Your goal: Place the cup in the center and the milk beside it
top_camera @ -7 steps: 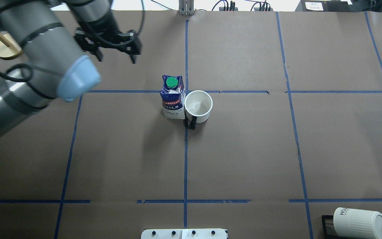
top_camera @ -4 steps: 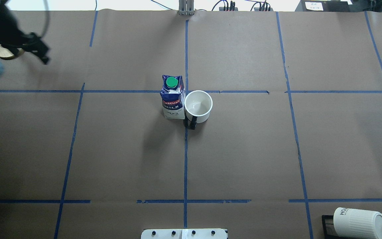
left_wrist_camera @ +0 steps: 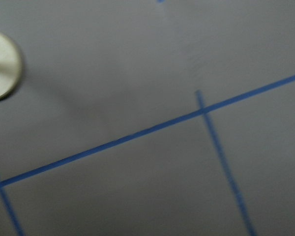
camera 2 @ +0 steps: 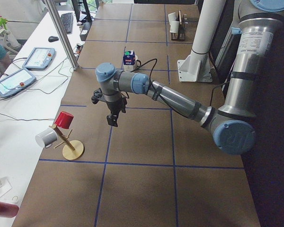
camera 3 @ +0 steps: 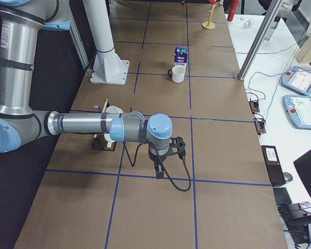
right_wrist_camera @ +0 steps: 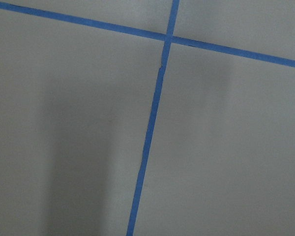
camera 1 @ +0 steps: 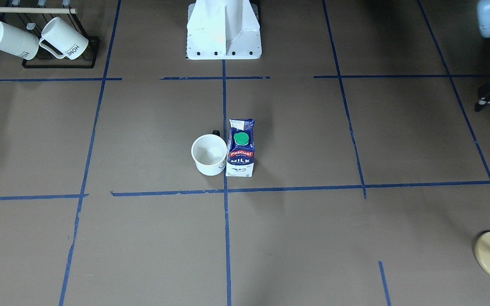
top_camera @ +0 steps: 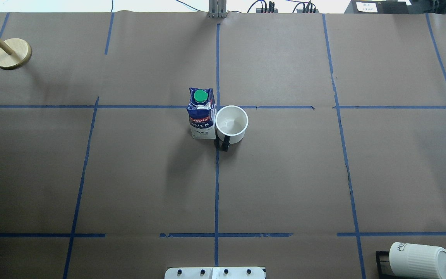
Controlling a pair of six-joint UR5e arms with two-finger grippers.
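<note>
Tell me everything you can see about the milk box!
The milk carton is a tall, cardboard-looking box, dark blue with a white bottom band. It has a round green cap on its sloped top, a red "Pascual" label and white "MILK" letters. It stands upright on the brown paper-covered table, near the middle where blue tape lines cross. The white cup sits right beside it, so close that they seem to touch. Nothing holds it.

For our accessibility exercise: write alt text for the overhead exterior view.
A dark blue milk carton stands upright close beside an empty white cup near the middle of a brown table marked with blue tape. A wooden stand sits top left.
</note>
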